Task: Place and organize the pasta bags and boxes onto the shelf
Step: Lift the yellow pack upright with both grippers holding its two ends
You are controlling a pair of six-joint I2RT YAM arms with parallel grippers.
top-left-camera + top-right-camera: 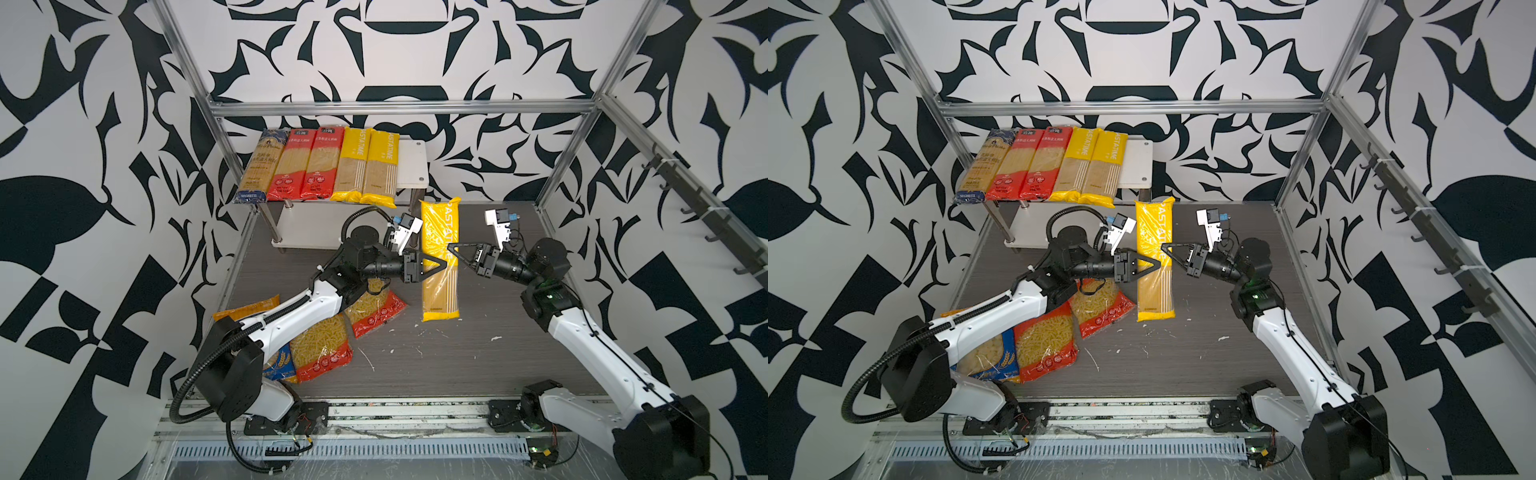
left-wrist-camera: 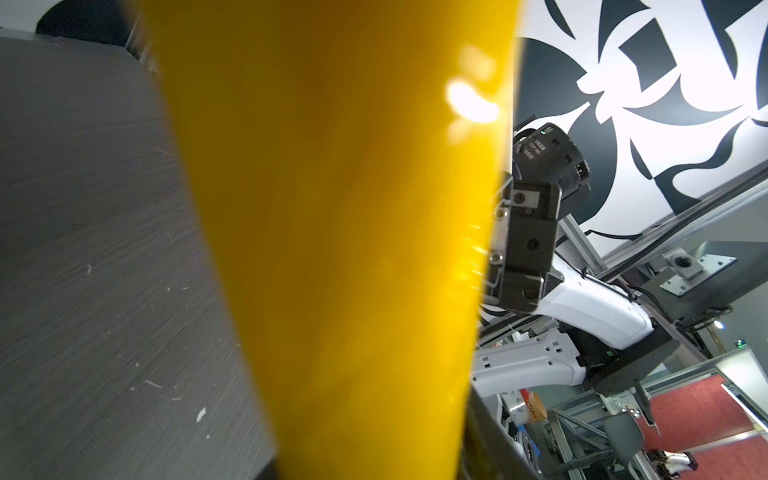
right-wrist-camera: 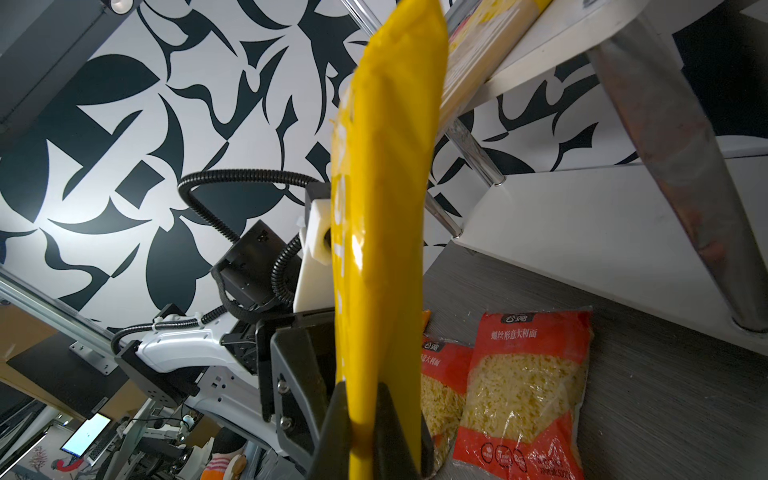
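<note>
A long yellow pasta packet (image 1: 440,232) hangs lifted over the dark table in both top views, in front of the shelf (image 1: 411,162). My right gripper (image 1: 451,249) is shut on its right edge; the right wrist view shows the fingers (image 3: 336,432) pinching the yellow film. My left gripper (image 1: 444,265) is closing on the packet's left edge, one finger lying over its face. In the left wrist view the packet (image 2: 332,208) hides the jaws. The top board holds a dark-blue packet (image 1: 259,166), two red (image 1: 305,164) and two yellow (image 1: 365,166).
Two short red packets (image 1: 374,309) (image 1: 322,347) and a blue-orange one (image 1: 278,365) lie on the table under my left arm. The shelf's lower board (image 1: 307,228) is bare. Aluminium rails (image 1: 403,108) frame the cell. White crumbs (image 1: 494,338) dot the table.
</note>
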